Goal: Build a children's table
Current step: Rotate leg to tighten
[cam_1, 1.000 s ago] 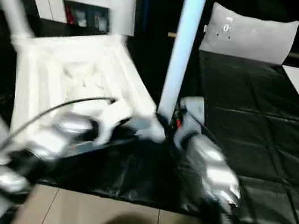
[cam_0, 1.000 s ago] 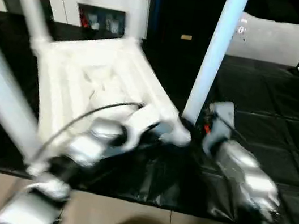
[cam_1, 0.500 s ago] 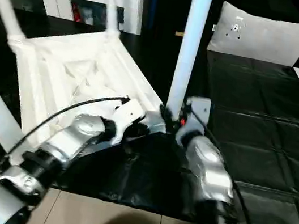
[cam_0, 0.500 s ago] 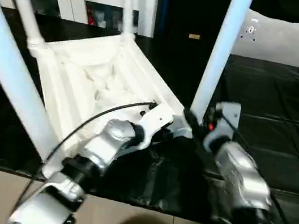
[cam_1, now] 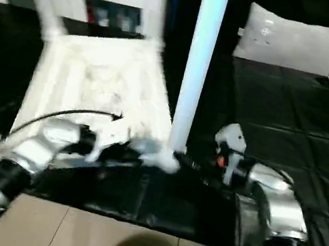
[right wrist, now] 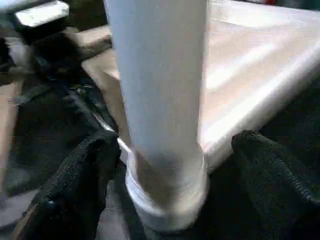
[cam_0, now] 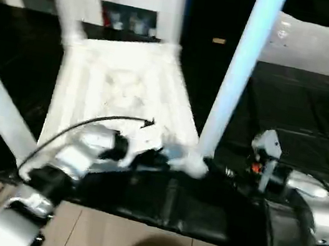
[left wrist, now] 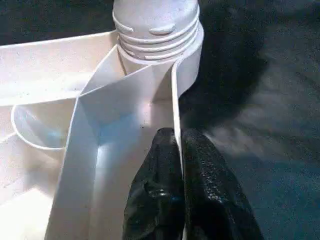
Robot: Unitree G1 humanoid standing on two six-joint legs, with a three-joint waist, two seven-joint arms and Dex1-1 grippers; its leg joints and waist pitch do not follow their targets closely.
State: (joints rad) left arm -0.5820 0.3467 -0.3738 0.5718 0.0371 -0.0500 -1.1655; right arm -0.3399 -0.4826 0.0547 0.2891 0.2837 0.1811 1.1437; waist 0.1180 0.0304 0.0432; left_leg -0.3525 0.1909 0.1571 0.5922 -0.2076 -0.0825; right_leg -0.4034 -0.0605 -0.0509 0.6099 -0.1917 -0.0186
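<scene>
Children's table (cam_0: 125,91) is lying upside down near the front edge of the black-covered work surface (cam_0: 313,141), ribbed underside showing and its legs pointing upward. Left gripper (left wrist: 179,150) is pinching the thin rim wall beside the near corner socket (left wrist: 157,35), bracing the top. Right gripper (right wrist: 170,165) is standing wide, its fingers (right wrist: 75,175) flanking the base of the near leg (cam_0: 240,66) without squeezing. Judging by this, the leg-seating step is ending; next, the right gripper probably needs to close on the leg again, then the seating wants checking.
</scene>
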